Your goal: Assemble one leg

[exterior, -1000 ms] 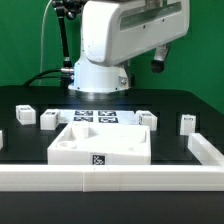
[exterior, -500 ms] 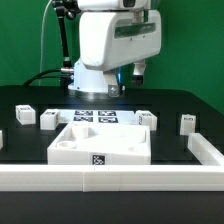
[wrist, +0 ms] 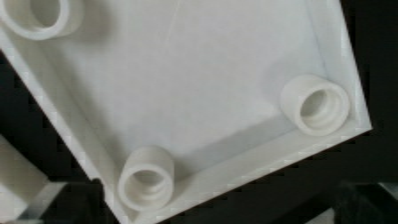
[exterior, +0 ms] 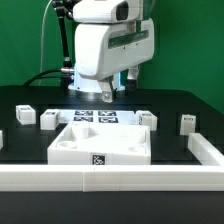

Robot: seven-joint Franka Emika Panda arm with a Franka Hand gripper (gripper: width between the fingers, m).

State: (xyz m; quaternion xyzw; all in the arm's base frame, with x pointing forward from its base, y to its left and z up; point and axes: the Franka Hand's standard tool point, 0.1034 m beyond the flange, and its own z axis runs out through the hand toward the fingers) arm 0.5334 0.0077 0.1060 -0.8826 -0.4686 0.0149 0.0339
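You have nothing assembled yet: the gripper (exterior: 108, 93) hangs high above the white square piece (exterior: 100, 143), its jaws open, while the leg (exterior: 186, 124) stands loose on the table (exterior: 30, 142), below it toward the exterior view's right.

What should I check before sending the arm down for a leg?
1. Gripper empty: ok; its jaws are open with nothing between them.
2. Gripper clear of parts: ok; it hangs above the table, touching nothing.
3. Leg free to grab: ok; the inner-left leg and the far-right leg each stand alone, with nothing touching them.
4. Wrist camera on a leg: not ok; it shows mostly the white square piece.
5. Sockets open: ok; the three sockets in the wrist view are empty.
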